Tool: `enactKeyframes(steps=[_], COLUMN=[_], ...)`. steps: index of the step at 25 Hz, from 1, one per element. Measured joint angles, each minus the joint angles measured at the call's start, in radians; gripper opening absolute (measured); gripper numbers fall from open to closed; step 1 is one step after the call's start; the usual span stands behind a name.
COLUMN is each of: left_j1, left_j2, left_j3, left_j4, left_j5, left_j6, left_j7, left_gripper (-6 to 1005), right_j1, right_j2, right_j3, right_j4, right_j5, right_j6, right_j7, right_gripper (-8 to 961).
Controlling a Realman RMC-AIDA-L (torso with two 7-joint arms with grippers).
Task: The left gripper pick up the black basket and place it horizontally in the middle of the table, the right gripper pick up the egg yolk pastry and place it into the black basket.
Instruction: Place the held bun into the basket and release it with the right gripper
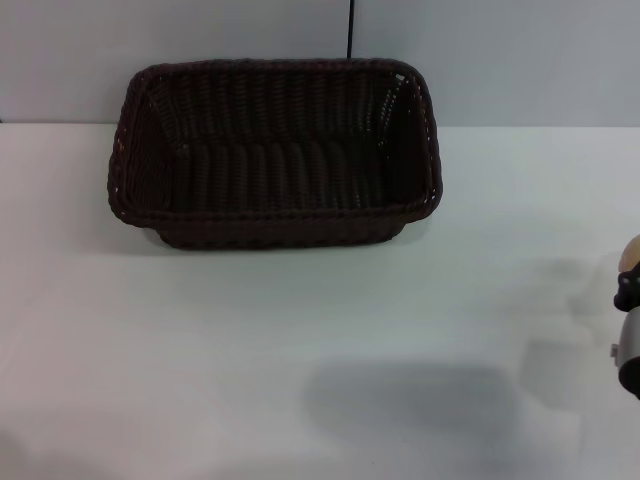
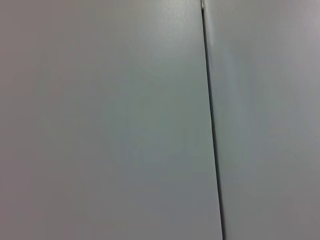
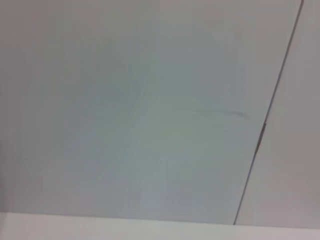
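Two risks stand out. First, the black basket (image 1: 272,150) sits at upper centre of the head view, near the back edge of the tabletop (image 1: 300,350), long side across the frame, its far rim close to the wall. A high or long approach from the right could clip the braided rim and shove the basket back, or drop the load outside it.

Second, the right end effector (image 1: 630,300) shows only as a sliver at the right edge of the head view, mid-height. A small tan patch just above it, presumably the egg yolk pastry (image 1: 631,252), is cut off by the frame. Whether the end effector is clenched on it or released cannot be told, so grip security is unknown; a loose round ball could roll off mid-transfer.

The basket lies well apart from the right end effector, up and left across bare tabletop. The left end effector is not in view; both wrist views show wall panels, the right one also a strip of tabletop.
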Motion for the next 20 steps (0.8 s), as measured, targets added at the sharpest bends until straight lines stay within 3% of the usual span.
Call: enactKeyframes(steps=[12,20], left_j1=[-0.005,-0.01], left_j2=[-0.003,-0.004], left_j3=[0.0,0.003], left_j4=[-0.009,-0.011], left_j5=[0.0,0.0], left_j6=[-0.004,-0.009], left_j7=[0.001,0.002], left_gripper=[758,758], right_j1=[0.025,0.041], right_j2=[-0.026,-0.03], right_j3=[0.0,0.002], right_j4=[-0.006,-0.009], right_j5=[-0.01,-0.061], right_j6=[-0.055,-0.054], right_j7=[-0.01,-0.073], right_gripper=[28,29])
